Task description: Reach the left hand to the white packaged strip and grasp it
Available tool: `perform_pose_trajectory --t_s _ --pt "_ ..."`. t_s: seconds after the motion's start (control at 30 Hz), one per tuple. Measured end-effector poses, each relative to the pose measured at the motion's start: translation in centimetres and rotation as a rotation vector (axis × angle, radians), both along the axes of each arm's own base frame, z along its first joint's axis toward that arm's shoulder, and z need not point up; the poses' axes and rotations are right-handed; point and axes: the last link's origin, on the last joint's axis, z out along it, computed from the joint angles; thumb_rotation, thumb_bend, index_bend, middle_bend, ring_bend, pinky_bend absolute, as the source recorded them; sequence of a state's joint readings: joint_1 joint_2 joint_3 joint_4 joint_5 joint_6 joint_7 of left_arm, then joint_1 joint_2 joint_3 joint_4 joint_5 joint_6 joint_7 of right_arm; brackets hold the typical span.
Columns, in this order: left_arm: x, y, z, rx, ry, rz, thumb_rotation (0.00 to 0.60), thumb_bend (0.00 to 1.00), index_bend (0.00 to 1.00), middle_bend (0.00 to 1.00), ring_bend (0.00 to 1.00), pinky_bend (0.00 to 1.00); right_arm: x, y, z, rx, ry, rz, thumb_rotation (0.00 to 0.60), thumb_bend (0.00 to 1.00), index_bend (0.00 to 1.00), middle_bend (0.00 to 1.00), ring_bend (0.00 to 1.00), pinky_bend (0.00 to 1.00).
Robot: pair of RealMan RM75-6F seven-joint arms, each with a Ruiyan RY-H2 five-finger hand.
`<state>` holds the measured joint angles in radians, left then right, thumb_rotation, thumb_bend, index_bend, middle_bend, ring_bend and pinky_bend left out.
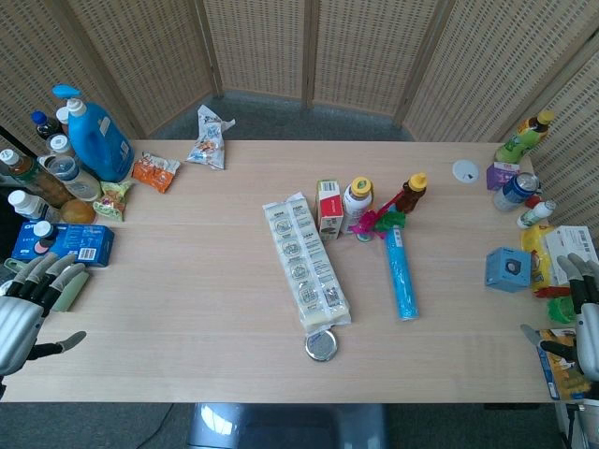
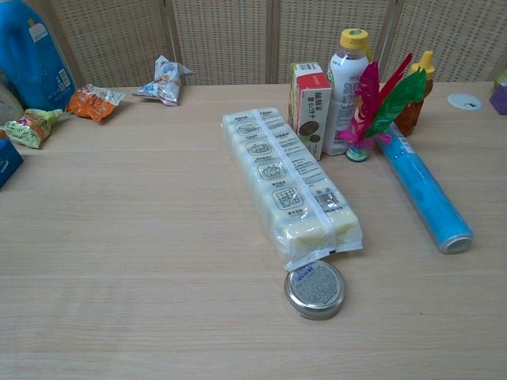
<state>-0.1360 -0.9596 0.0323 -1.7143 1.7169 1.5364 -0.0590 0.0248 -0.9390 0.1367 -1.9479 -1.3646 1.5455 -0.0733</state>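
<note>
The white packaged strip (image 1: pixel 306 260) (image 2: pixel 287 180) lies diagonally in the middle of the table, a long clear pack of pale blocks with printed labels. My left hand (image 1: pixel 26 309) hovers at the table's front left edge, far left of the strip, fingers spread and holding nothing. My right hand (image 1: pixel 582 313) sits at the front right edge with fingers apart and nothing in it. Neither hand shows in the chest view.
A round tin lid (image 1: pixel 321 345) (image 2: pixel 314 289) lies at the strip's near end. A red carton (image 1: pixel 329 208), white bottle (image 1: pixel 356 204), feather toy (image 2: pixel 379 103) and blue tube (image 1: pixel 401 272) stand right of it. Bottles and a blue box (image 1: pixel 65 243) crowd the left edge; packages clutter the right.
</note>
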Motion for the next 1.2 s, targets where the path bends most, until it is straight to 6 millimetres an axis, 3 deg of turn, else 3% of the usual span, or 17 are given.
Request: perform_pose_trajectory --t_s 0.3,0.4,0.5,0.83,1.03,1.2 --pt "0.2 0.5 -0.7 -0.015 0.015 -0.031 0.6 0.0 0.07 0.0 0.0 0.07 0.1 0.2 0.2 0.0 -0.021 0.01 0.6 0.0 0.0 0.0 0.0 0.0" --pt "0.4 1.5 -1.4 -0.031 0.054 -0.1 0.6 0.0 0.01 0.0 0.0 0.03 0.1 0.2 0.2 0.002 -0.023 0.012 0.6 0.0 0.0 0.0 0.0 0.0" --pt "1.5 3.4 -2.5 -0.064 0.108 -0.218 0.6 0.0 0.0 0.0 0.0 0.02 0.2 0.2 0.3 -0.003 -0.03 0.016 0.6 0.0 0.0 0.0 0.0 0.0" --pt "8.2 10.6 -8.8 -0.241 0.355 -0.535 0.6 0.0 0.0 0.0 0.0 0.0 0.5 0.3 0.6 -0.016 -0.043 0.024 0.6 0.0 0.0 0.0 0.0 0.0" --pt "13.0 13.6 -13.8 -0.329 0.484 -0.613 0.6 0.0 0.0 0.0 0.0 0.0 0.2 0.2 1.0 -0.026 -0.07 0.019 0.6 0.0 0.0 0.0 0.0 0.0" --pt "17.1 14.9 -18.1 -0.363 0.583 -0.684 0.6 0.0 0.0 0.0 0.0 0.0 -0.1 0.1 1.4 -0.034 -0.095 0.017 0.6 0.0 0.0 0.0 0.0 0.0"
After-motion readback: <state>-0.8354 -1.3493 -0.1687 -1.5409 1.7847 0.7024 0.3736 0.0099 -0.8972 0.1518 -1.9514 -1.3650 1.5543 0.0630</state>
